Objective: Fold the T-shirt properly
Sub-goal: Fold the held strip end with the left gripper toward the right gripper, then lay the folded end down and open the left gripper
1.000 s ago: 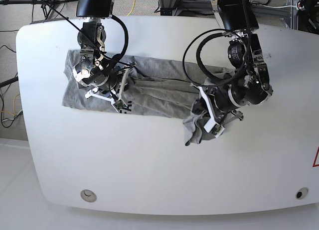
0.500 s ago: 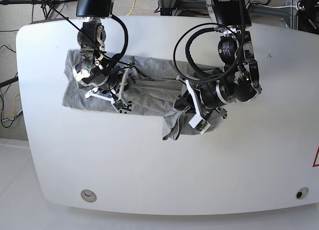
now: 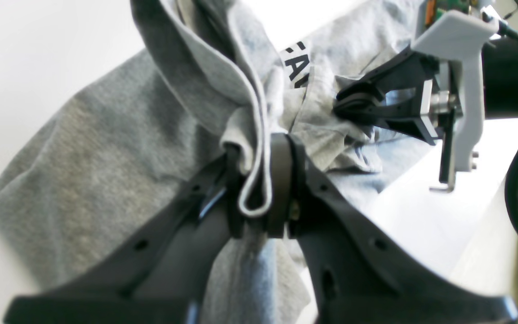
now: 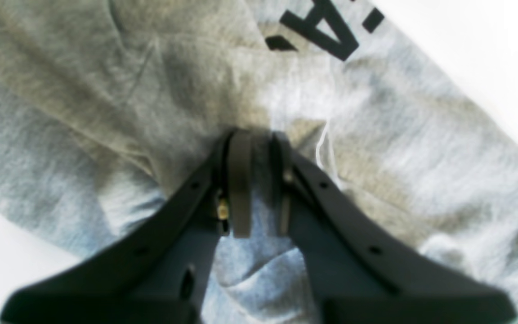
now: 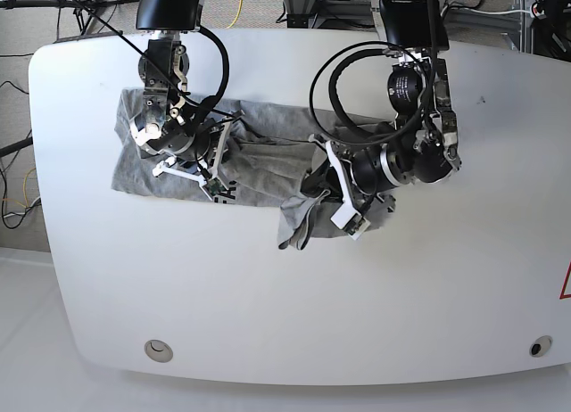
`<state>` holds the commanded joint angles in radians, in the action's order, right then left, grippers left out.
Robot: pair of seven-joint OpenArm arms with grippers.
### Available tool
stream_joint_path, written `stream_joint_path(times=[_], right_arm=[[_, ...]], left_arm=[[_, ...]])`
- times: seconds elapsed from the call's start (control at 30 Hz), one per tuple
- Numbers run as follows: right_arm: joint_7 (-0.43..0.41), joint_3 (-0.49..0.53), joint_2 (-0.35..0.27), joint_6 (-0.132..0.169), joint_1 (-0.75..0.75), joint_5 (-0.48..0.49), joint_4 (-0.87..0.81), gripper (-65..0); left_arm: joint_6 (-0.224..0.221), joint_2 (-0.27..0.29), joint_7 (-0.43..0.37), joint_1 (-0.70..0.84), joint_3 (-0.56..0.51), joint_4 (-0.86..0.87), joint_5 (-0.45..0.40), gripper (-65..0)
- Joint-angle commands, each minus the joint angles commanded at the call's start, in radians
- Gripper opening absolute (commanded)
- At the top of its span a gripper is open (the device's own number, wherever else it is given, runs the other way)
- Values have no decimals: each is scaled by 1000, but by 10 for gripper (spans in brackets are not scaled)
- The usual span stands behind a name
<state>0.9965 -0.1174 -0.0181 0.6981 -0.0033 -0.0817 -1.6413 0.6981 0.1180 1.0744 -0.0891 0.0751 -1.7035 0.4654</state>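
**Operator:** Starting at the left of the base view: my right hand point(image 5: 217, 162) is down on the T-shirt point(image 5: 259, 158), which lies spread across the upper middle of the table point(image 5: 268, 305). In its wrist view the fingers are pressed nearly together with grey cloth bunched between them, so I read it as pinching the shirt and anchoring that end.

**Observer:** And the other side?

**Operator:** My left hand point(image 3: 259, 180) is clamped on a doubled hem; the folded edge loops out between the pads point(image 3: 281, 180). It carries that end lifted, with a flap hanging below it.

**Observer:** How do you finish the fold cleanly?

**Operator:** I'd judge: keep the carried edge taut and level, travel straight toward the anchored end, lower before letting go, and stop short of the right hand so the two don't collide. The hanging flap could tuck under and crease.

**Observer:** What has changed?

**Operator:** Over the last second the left hand has swept leftward across the table with the cloth, shortening the exposed shirt. The right hand has stayed put.
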Motion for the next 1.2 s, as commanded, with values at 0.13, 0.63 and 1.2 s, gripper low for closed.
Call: stream_joint_path(times=[0.13, 0.63, 1.2], right_arm=[[0, 0, 0, 0, 0, -1, 1, -575], [-5, -3, -1, 0, 1, -4, 3, -576], [-4, 2, 2, 0, 0, -8, 4, -576]], left_arm=[[0, 1, -38, 3, -3, 30, -19, -610], [0, -1, -81, -7, -80, 128, -34, -573], [0, 2, -6, -17, -100, 97, 196, -96]])
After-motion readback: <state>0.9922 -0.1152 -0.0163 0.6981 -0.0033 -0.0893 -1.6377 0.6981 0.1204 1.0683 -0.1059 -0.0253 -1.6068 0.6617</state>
